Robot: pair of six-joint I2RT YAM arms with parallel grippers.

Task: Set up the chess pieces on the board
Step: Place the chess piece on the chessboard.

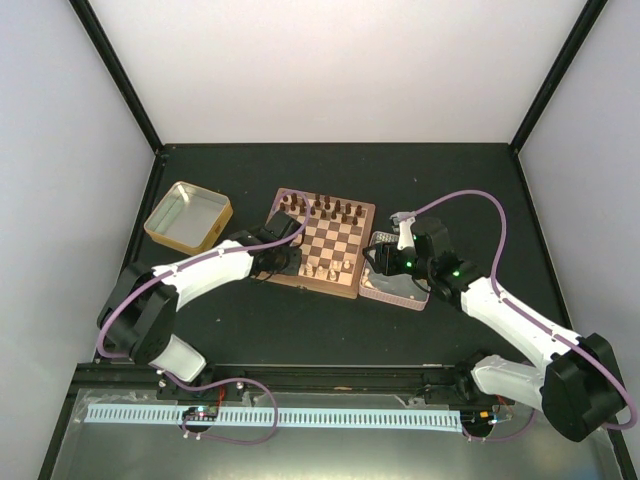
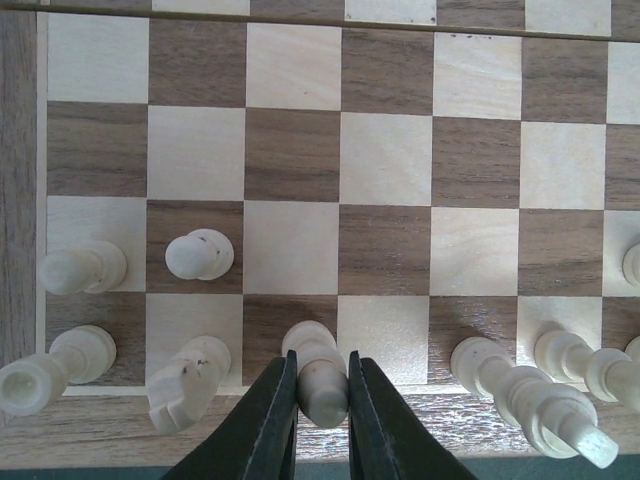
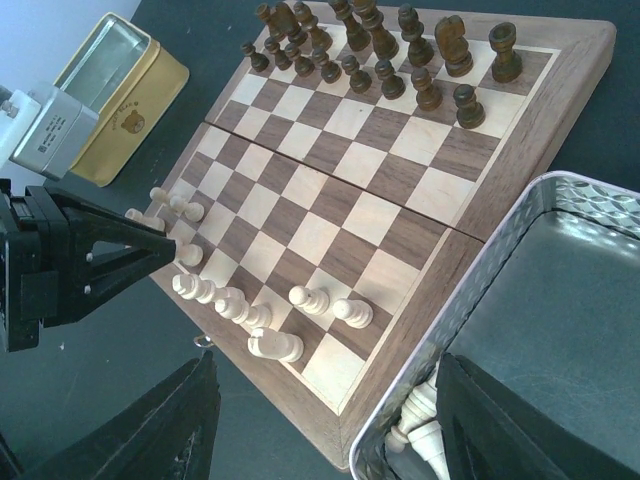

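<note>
The top external view is taken from above and behind the arm bases. It faces down and forward over the whole black bench [image 1: 330, 320]. The square wooden chessboard with light and dark brown checks [image 1: 330, 245] is seen small, at mid-frame.

The left wrist view is taken very near, almost straight down onto the board's near ranks. The left gripper [image 2: 322, 365] is seen at the bottom edge.

The right wrist view is set farther back and obliquely, facing across the board from beside the shallow silver metal tin [image 3: 560, 270] toward the yellow rectangular tin [image 3: 120, 95]. The right gripper [image 3: 325, 380] is seen at the bottom edge.

The light tan wooden chessmen [image 2: 200, 255] are shared by all three views.
</note>
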